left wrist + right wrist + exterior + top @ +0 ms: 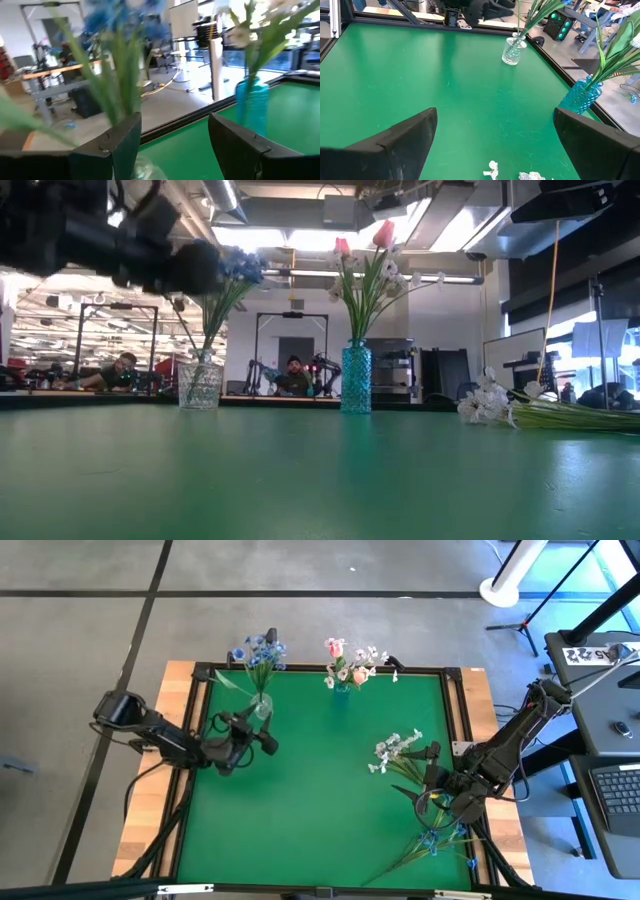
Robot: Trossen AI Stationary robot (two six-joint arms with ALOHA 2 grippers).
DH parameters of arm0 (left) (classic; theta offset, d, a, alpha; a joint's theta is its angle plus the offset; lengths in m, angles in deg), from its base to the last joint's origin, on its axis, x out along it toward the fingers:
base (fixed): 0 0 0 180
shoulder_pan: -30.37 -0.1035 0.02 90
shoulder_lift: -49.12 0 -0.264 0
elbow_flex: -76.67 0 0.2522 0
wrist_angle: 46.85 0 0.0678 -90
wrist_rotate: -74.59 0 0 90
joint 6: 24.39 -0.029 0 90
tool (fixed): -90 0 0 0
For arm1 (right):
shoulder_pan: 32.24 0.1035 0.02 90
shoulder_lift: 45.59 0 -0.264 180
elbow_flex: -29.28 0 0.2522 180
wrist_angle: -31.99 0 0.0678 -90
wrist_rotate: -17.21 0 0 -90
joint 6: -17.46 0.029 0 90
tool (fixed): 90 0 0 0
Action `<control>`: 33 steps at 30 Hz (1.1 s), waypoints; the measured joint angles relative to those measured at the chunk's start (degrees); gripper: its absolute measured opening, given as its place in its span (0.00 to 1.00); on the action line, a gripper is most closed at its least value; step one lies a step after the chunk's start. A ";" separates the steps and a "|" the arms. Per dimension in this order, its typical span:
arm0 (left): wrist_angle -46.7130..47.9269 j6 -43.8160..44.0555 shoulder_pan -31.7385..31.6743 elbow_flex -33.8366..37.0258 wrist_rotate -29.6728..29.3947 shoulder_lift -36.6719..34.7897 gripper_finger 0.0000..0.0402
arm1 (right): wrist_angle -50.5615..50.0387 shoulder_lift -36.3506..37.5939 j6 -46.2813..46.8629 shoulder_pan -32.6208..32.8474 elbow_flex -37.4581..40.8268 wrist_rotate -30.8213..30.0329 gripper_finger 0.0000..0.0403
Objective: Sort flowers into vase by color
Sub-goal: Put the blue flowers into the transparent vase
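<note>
A clear glass vase (261,706) at the table's far left holds blue flowers (262,650). A teal vase (342,692) at the far middle holds pink tulips and white blossoms (350,662). My left gripper (262,735) is open just near of the clear vase. In the left wrist view (175,145) the blue flowers' green stems (117,85) stand behind its left finger. A spray of white flowers (398,748) and some blue flowers (435,840) lie on the table at the right. My right gripper (432,790) is open and empty above their stems.
The green table has a black raised frame (330,670) around it. In the right wrist view, white blossoms (492,170) lie just below the open fingers, with the clear vase (512,50) and teal vase (580,97) far off. People sit in the room behind (292,375).
</note>
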State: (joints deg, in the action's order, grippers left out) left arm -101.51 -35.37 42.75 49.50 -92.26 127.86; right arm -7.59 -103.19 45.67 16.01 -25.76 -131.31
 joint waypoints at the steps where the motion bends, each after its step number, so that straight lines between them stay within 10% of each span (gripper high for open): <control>1: 0.00 -1.04 1.25 -1.01 -0.16 0.00 0.56 | 0.00 0.00 -0.02 0.00 0.00 0.00 0.99; 8: 4.83 1.75 12.20 -9.32 5.23 0.00 0.56 | 0.00 0.09 -0.02 -0.02 0.00 0.02 0.99; 14: 35.82 25.74 18.26 -23.44 21.70 3.30 0.56 | 0.00 1.92 -1.25 -0.02 -0.02 0.65 0.99; 33: 60.98 35.60 17.99 -85.89 54.01 54.68 0.56 | 1.02 6.16 -1.53 0.02 -0.07 2.62 0.99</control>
State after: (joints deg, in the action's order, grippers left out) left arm -40.53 0.23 60.74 -36.39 -38.25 182.54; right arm -6.57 -97.03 44.14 16.03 -25.83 -128.68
